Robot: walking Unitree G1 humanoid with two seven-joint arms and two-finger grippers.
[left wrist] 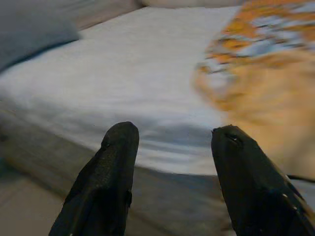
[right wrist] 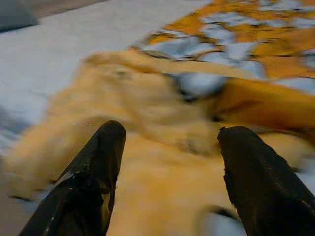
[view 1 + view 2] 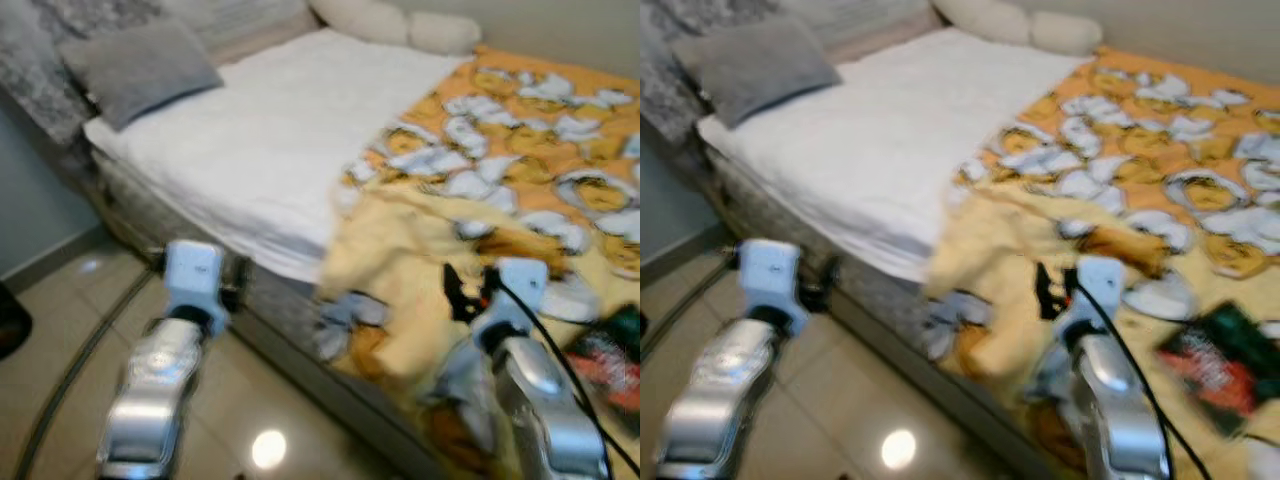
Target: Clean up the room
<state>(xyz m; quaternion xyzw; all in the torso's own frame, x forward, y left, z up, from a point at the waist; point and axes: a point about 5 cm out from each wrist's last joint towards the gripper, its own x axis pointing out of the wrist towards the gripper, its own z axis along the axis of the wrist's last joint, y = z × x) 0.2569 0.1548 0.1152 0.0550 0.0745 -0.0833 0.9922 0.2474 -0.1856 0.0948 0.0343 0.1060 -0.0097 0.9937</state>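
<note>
Two silver, glossy metal arms rise from the bottom edge of the left eye view, one at lower left and one at lower right, each with a pale blue-white block at the wrist. The left gripper [image 1: 172, 147] hangs over the shiny beige tile floor [image 3: 60, 330] just beside the bed's edge; in its wrist view the two matte black fingers [image 1: 110, 167] stand wide apart with nothing between them, pointing at the white sheet. The right gripper [image 2: 170, 147] is over the crumpled hem of the blanket; its two black fingers [image 2: 96, 167] are likewise spread wide, holding nothing, with soft yellow cloth blurred just beyond them. Whether they touch the cloth cannot be told. A thin black cable runs along the right arm.

At lower right a dark, flat, rectangular thing [image 3: 1215, 360] with red and green print lies on the blanket. The blanket [image 3: 520, 150], soft and rumpled, yellow-orange with a repeating grey-white cartoon pattern, covers the right half of the bed; its near corner is bunched in folds and droops over the mattress side toward the floor. The left half shows one smooth white sheet [image 3: 270, 130].

Toward the upper left lies one square grey pillow [image 3: 140, 65] of plush fabric against a mottled grey headboard [image 3: 35, 60]. At the top centre two rounded cream cushions [image 3: 400, 22] sit against the far wall.
</note>
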